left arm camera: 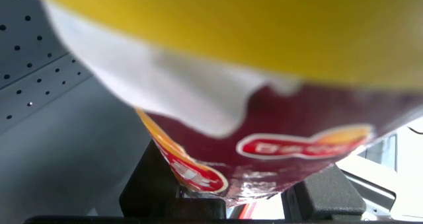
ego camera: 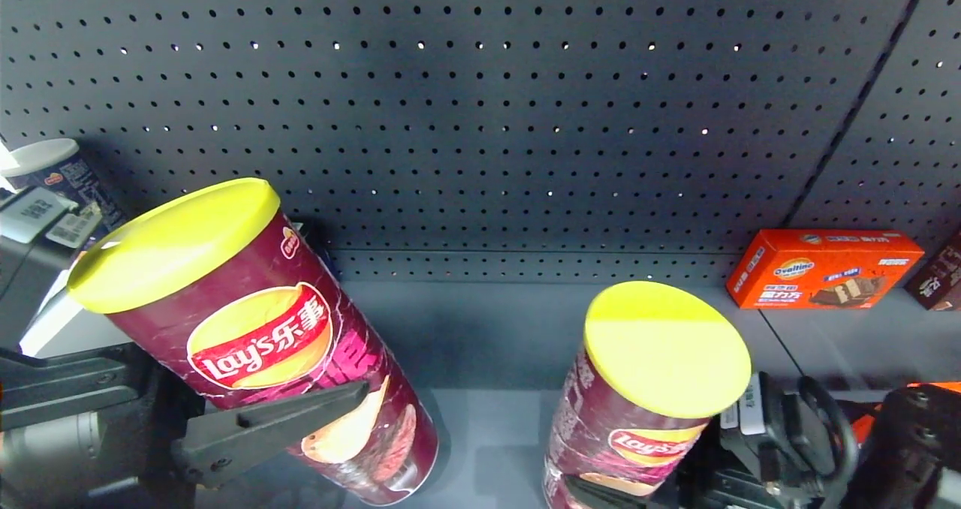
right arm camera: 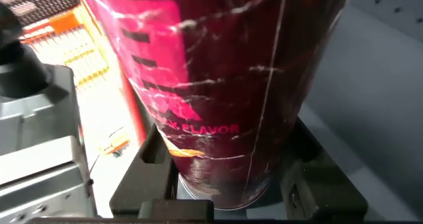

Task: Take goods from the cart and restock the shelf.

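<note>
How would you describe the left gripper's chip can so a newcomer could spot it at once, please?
At the dark pegboard shelf, look left. The left gripper holds a maroon can with a yellow lid. Unlike its straighter twin rightward, it leans sharply.

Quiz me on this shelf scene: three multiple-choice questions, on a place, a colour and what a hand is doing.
1. Where is the orange box? A. On the shelf, at the robot's right. B. On the floor. C. Atop a can.
2. What colour is the lid on the left chip can? A. White. B. Yellow. C. Red.
3. What is the left hand doing? A. Hanging open, empty. B. Holding the box. C. Gripping a chip can.
Answers: 1 A, it lies on the shelf board; 2 B, the lid is plainly yellow; 3 C, its fingers clamp the left chip can.
</note>
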{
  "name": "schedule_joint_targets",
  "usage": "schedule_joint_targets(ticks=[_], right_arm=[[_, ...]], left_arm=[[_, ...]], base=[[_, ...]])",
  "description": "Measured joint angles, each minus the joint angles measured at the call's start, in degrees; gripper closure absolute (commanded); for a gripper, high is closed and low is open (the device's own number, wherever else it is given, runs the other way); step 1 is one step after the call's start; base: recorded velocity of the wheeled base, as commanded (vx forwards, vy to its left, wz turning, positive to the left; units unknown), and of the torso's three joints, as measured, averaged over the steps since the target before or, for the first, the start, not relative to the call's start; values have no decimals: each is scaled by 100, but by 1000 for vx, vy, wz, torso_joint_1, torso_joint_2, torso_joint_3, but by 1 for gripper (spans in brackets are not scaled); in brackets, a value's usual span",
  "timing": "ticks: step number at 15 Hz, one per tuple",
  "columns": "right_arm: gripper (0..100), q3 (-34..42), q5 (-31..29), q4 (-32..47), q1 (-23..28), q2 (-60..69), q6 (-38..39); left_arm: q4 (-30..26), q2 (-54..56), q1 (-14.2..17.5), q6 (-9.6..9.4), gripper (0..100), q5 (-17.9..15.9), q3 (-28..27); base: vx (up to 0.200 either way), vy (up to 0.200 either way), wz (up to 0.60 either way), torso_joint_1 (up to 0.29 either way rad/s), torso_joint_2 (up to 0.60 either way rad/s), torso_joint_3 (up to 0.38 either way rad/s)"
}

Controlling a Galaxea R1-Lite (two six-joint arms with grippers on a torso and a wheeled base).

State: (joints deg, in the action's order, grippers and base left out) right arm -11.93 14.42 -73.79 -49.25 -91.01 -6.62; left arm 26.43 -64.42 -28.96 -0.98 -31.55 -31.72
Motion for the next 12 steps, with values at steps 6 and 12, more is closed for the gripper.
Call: schedule_joint_targets(ticks=[6,12], right_arm=[[100,271,29,50,-26,489,-22],[100,-93,40,11,-130,6,-27]], left_arm=[[0,6,-20,0,100,2,-2],[-10,6,-24,-9,100,7,13]], base=[[0,0,0,0,0,0],[0,0,0,0,0,0]])
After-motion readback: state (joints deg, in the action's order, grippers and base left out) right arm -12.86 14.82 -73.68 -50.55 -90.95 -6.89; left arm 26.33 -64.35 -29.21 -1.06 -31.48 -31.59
